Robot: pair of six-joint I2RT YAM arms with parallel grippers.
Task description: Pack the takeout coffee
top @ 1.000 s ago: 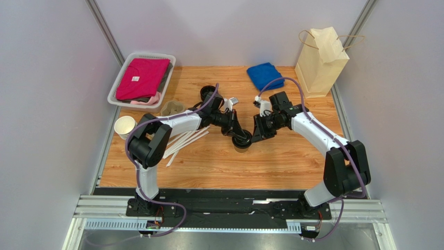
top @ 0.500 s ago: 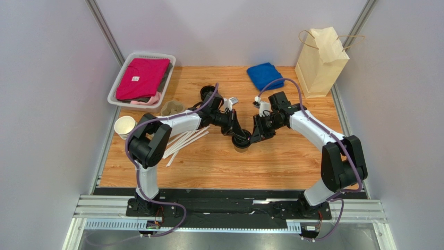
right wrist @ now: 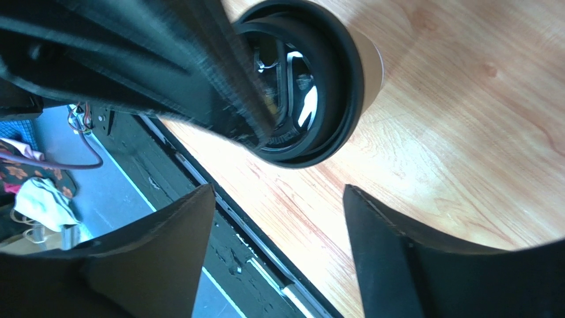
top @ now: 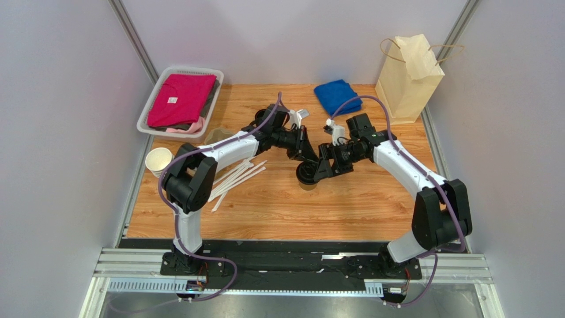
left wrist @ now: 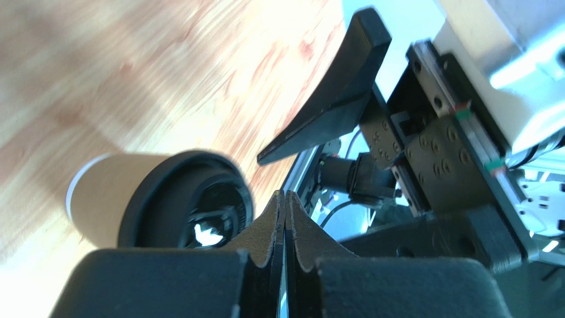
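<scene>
Coffee cup [top: 306, 177] upright on tabletop [top: 265, 212], just ahead of R jaws, spread wide, empty. L jaws pinched shut, by lid. R looks nearer.

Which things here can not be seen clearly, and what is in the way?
- Top view: coffee cup wall, mostly hidden under the black lid.
- Right wrist view: part of the black lid, covered by the left jaws.
- Top view: paper bag interior, hidden by its own walls.
- Top view: whether the open cup is one or a stack, too small.
</scene>
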